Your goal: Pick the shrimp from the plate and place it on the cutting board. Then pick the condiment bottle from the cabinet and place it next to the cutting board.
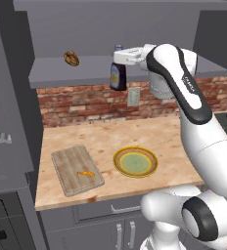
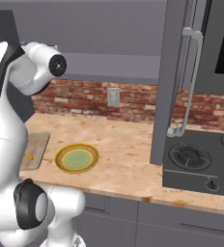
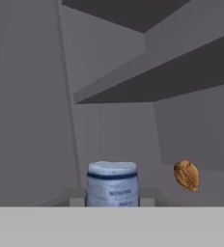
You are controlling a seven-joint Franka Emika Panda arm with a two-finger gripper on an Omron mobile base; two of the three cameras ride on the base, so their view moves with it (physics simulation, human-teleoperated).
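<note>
The plate [image 1: 135, 161] sits bare on the table [image 1: 149, 134], its green centre showing nothing in it. Just left of it, apart from it, lies the board [image 1: 77, 169], and the shrimp [image 1: 86, 173] rests on the board's near right part. In the right base view the plate [image 2: 77, 157] is whole, but the board [image 2: 36, 149] is half covered by the arm, and the shrimp [image 2: 29, 156] is a small orange speck at the arm's edge.

On the cabinet [image 1: 52, 73] shelf a round brown lump [image 1: 71, 58] stands toward the left. The hand view shows the same lump [image 3: 187, 175] against the cabinet's grey back panel, off to the right.

The bottle [image 1: 118, 74] hangs in front of the shelf's edge, upright, above the table and well above the plate, clear of both. Its neck is covered by the hand [image 1: 119, 56], so only the cap, dark body and label can be made out. In the hand view its pale cap [image 3: 112, 183] fills the lower middle; the rest of it is cut off below.

The hand is clamped on the bottle near its top, jaws partly apart around the neck. The fingertips themselves are hard to make out in any view.
</note>
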